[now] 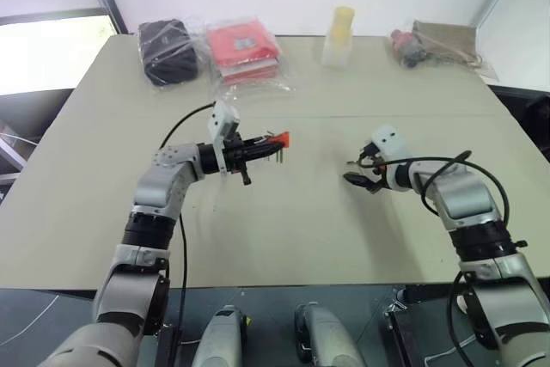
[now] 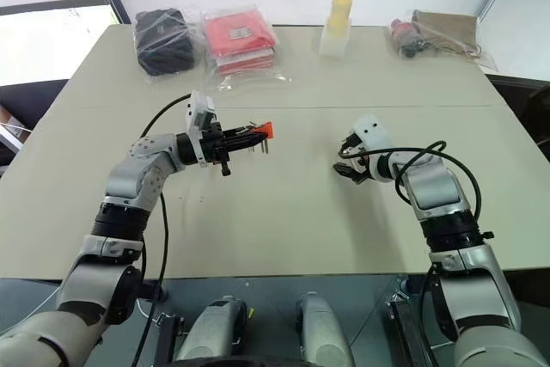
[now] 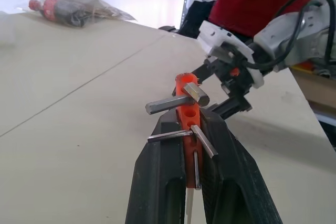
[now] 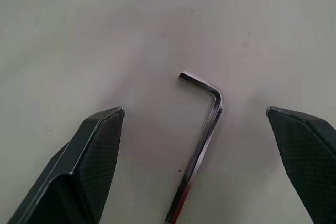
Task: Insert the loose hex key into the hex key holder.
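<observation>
My left gripper is shut on the hex key holder, an orange-red clip block with several short metal keys sticking out. It holds it level above the table, pointing toward the right arm. In the left wrist view the holder sits clamped between the two black fingers. The loose hex key, a thin L-shaped grey rod, lies flat on the table. My right gripper is open over it, one finger on each side and neither touching it. In the head view the right gripper hangs low over the table's middle right.
Along the far edge of the beige table lie a black pouch in plastic, a red plastic-wrapped packet, a yellow-capped bottle and a bagged bundle. A person in red stands behind the right arm in the left wrist view.
</observation>
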Robot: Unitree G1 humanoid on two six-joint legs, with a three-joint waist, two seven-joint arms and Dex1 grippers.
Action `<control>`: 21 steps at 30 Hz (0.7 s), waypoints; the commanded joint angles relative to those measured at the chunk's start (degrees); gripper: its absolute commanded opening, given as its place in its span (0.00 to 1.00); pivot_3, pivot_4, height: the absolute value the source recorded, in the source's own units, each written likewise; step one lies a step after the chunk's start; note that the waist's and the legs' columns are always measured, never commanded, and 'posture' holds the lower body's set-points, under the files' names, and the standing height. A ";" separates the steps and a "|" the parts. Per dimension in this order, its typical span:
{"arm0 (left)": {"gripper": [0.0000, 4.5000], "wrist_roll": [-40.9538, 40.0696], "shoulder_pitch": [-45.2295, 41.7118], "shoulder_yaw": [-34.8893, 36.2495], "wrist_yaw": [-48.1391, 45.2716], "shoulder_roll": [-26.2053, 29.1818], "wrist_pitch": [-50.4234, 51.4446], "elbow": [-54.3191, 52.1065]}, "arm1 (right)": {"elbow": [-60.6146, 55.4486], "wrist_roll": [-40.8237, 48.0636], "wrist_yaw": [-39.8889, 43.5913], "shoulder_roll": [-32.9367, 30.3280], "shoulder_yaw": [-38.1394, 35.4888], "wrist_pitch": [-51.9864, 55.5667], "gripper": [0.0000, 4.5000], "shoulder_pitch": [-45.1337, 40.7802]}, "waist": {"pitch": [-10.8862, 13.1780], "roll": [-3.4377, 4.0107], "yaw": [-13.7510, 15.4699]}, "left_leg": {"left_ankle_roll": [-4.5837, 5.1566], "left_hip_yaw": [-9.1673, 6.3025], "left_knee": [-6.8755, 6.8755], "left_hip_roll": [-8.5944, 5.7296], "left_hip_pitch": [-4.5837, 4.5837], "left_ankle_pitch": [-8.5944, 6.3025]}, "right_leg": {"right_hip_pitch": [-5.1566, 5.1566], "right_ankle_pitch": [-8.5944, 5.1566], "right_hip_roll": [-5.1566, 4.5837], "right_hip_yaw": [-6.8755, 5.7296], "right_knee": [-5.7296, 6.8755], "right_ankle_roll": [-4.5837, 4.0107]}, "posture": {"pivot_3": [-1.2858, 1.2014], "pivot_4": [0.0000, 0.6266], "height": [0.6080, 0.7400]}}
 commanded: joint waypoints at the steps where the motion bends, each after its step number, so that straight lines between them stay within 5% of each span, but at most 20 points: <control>1: 0.00 -0.88 0.53 0.15 0.84 0.14 -0.34 -3.06 | 4.48 -0.20 -1.77 1.05 -1.35 1.59 0.94 -2.23 | -0.01 0.03 -0.06 | 0.00 0.00 0.00 0.00 0.03 0.00 | 0.03 0.00 0.00 0.00 0.00 0.00 | 0.52 0.24 1.00; 3: 0.00 -0.79 1.00 -0.09 1.25 0.11 -0.55 -3.57 | 6.57 -0.44 -2.00 1.38 -1.17 1.80 0.80 -2.98 | -0.02 0.03 -0.07 | 0.00 0.00 -0.01 0.00 0.06 0.00 | 0.06 0.00 0.00 0.00 0.00 0.00 | 0.52 0.24 1.00; 10: 0.00 -0.72 0.90 0.26 2.84 -0.14 -1.39 -3.26 | 5.29 -0.51 -0.71 1.77 1.24 3.68 0.02 -1.45 | -0.05 0.02 0.13 | 0.00 -0.06 0.06 -0.01 0.11 0.00 | 0.21 0.00 -0.02 -0.07 -0.03 0.00 | 0.52 0.24 1.00; 16: 0.00 -0.65 0.25 0.32 2.85 0.31 -2.12 -2.05 | 2.94 1.70 -3.43 3.93 -3.29 7.11 0.02 -1.12 | -0.08 0.04 0.11 | 0.01 -0.08 0.04 -0.01 0.18 -0.01 | 0.28 0.00 -0.02 -0.08 -0.04 0.01 | 0.52 0.24 1.00; 21: 0.00 -1.80 -2.44 -0.41 -2.57 2.83 0.58 1.55 | 0.36 4.59 -7.09 7.43 -11.19 -9.09 0.02 -7.77 | -0.01 0.15 -0.43 | 0.01 -0.05 0.02 -0.01 0.17 -0.01 | 0.23 0.00 -0.01 -0.06 -0.04 0.01 | 0.52 0.24 1.00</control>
